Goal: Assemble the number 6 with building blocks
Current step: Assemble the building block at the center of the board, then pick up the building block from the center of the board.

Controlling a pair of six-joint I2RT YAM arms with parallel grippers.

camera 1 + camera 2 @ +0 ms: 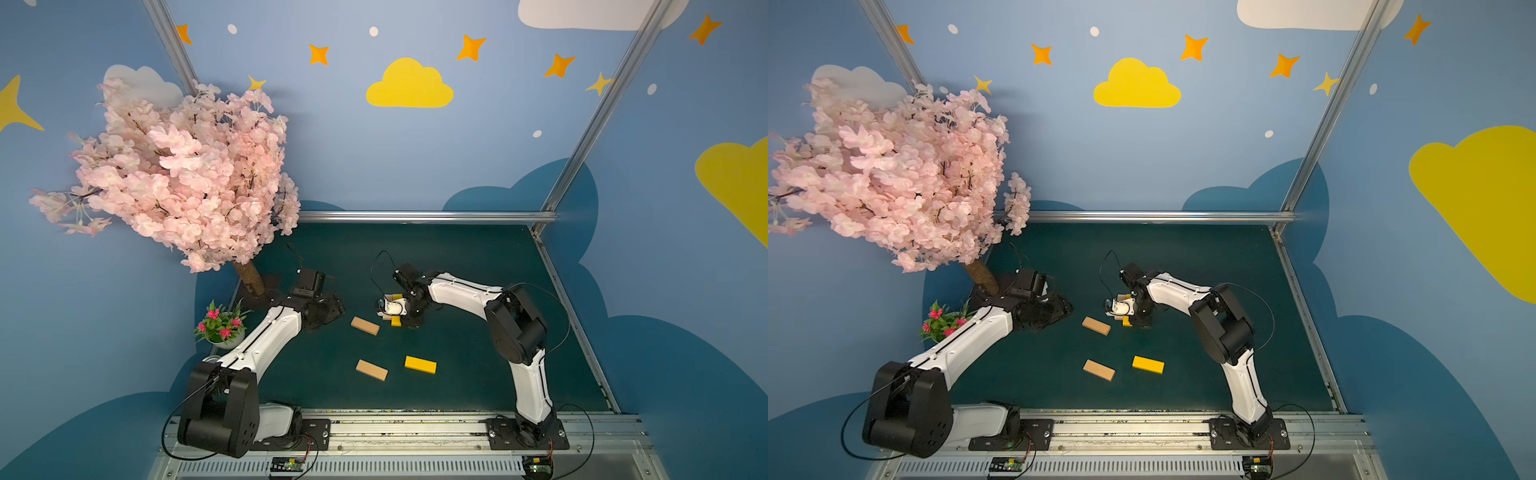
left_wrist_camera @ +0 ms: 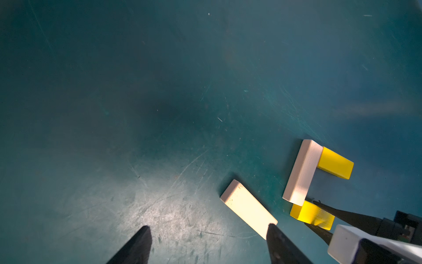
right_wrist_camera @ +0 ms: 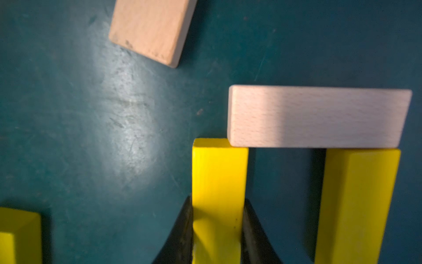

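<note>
On the mat [image 1: 478,291], in both top views: right gripper [image 1: 401,318] low at centre, left gripper [image 1: 330,311] to its left, loose tan bar [image 1: 365,325] between them; near tan bar [image 1: 371,370] and near yellow bar [image 1: 420,364] lie apart | left wrist: left fingers [image 2: 280,246] spread wide, empty | right wrist: right fingers [image 3: 182,237] clamp held yellow bar [image 3: 219,173], its end touching tan crossbar [image 3: 319,116]; second yellow bar [image 3: 358,201] touches the crossbar's other end

My right gripper [image 3: 218,201] is clamped on the two long sides of a yellow bar [image 3: 219,169]. My right arm [image 1: 461,291] is folded at the elbow, with the wrist bent down over that bar. My left gripper [image 2: 208,226], at the end of my outstretched left arm [image 1: 266,340], is well to the left of the yellow bar, jaws spread, holding nothing.
</note>
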